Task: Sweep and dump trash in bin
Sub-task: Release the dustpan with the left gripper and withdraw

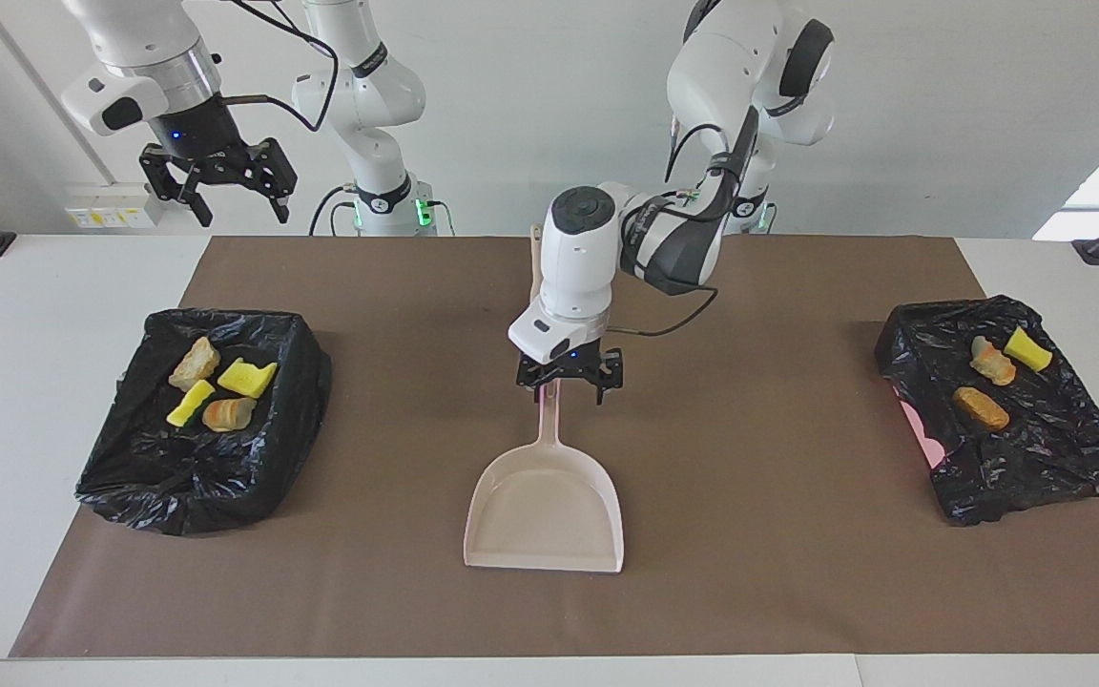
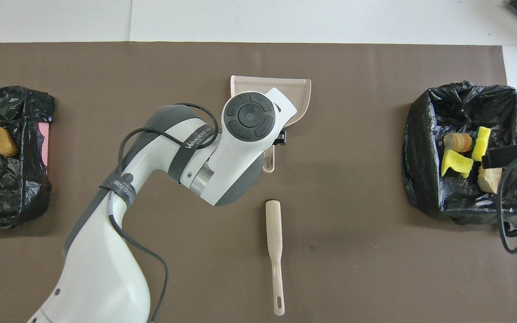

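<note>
Left gripper (image 1: 569,379) jaws wide, raised above dustpan (image 1: 544,513) handle, gripping nothing; right gripper (image 1: 221,183) waits open

I see the middle of the brown mat (image 1: 759,534) taken up by the dustpan (image 1: 546,510), its handle running toward the robots, with the left gripper (image 1: 569,374) spread open raised over that handle. A brush (image 2: 275,251) lies on the mat nearer the robots than the dustpan, apart from it. Two black-lined bins block the ends: one (image 1: 196,477) by the right arm's edge, one (image 1: 1036,468) by the left arm's edge. Between dustpan and each bin I have bare mat to pass through. The right gripper (image 1: 218,186) hangs open high above its corner.
</note>
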{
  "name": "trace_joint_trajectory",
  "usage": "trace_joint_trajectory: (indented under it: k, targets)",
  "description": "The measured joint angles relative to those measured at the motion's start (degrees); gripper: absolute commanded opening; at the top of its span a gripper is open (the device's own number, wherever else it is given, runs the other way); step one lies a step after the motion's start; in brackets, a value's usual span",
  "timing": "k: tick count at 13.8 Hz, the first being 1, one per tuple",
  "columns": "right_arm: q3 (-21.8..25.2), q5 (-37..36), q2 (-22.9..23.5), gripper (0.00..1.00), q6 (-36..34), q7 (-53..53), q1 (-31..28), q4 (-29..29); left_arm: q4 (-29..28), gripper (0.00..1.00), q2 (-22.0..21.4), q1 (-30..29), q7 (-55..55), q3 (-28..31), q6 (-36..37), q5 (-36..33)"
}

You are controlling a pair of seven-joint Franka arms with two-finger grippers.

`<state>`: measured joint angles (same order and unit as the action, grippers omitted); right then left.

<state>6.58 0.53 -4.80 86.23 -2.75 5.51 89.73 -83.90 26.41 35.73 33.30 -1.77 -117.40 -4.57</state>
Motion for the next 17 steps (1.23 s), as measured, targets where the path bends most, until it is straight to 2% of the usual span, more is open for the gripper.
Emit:
trace_joint_trajectory:
  k: [2,4,7,13,17]
  targets:
    - [-0.02,-0.01,0.0,1.0,0.0,-0.02,0.0,0.0,-6.56,1.0,-7.55,-2.87,-4.22,0.2,0.87,0.0]
    - [-0.19,-0.01,0.0,1.0,0.0,-0.03,0.03,0.0,-11.79,1.0,-15.19,-6.56,-10.44,0.3,5.15,0.0]
    - [-0.2,0.0,0.0,1.0,0.0,-0.03,0.04,0.0,-14.78,1.0,-23.2,-13.08,-20.96,0.42,11.9,0.0]
    - [-0.2,0.0,0.0,1.0,-0.04,-0.03,0.04,0.22,-13.7,1.0,-29.81,-23.54,-32.26,0.79,19.16,0.05]
    - [-0.2,0.0,-0.01,1.0,-0.05,-0.03,0.04,0.25,-6.11,1.0,-30.73,-28.72,-37.98,0.96,28.11,3.63]
